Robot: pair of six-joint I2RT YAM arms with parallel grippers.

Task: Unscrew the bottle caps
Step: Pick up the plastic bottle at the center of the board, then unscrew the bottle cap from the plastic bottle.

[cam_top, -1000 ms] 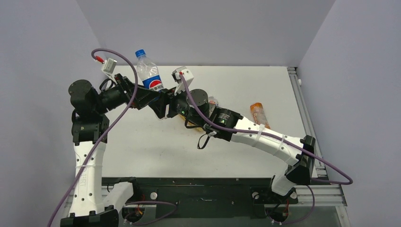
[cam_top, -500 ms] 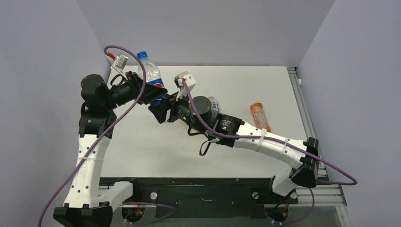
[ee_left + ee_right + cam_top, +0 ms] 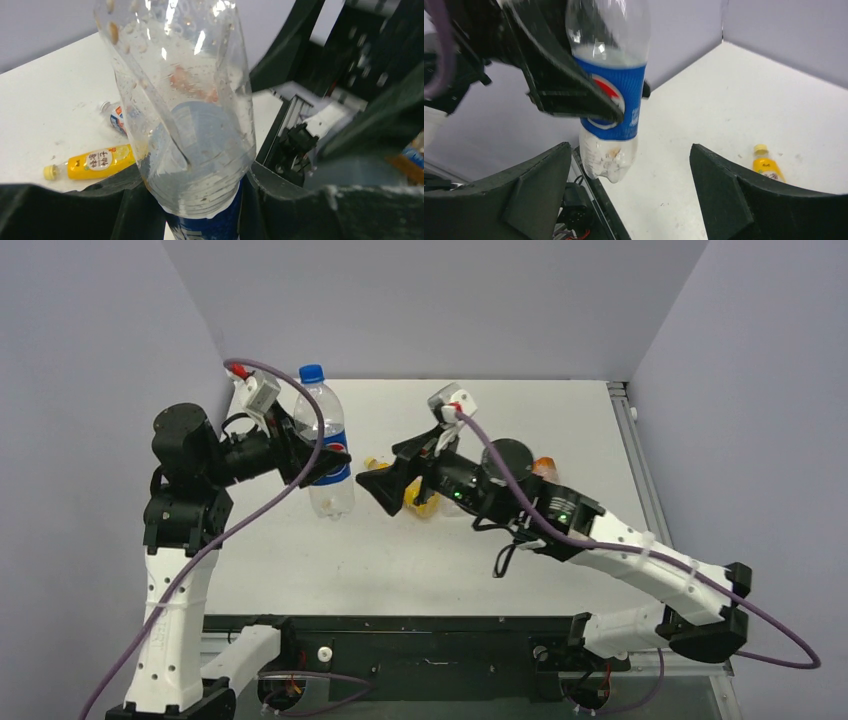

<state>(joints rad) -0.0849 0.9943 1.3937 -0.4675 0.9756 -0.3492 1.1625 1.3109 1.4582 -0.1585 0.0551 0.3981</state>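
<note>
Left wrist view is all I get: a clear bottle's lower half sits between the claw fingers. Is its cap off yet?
Observer: No. The top view shows the blue cap screwed on the Pepsi bottle that the left claw holds.
Operator: Is the right claw on the bottle too?
Observer: No. In the right wrist view the right claw is open, and its fingers are not touching the bottle.
</note>
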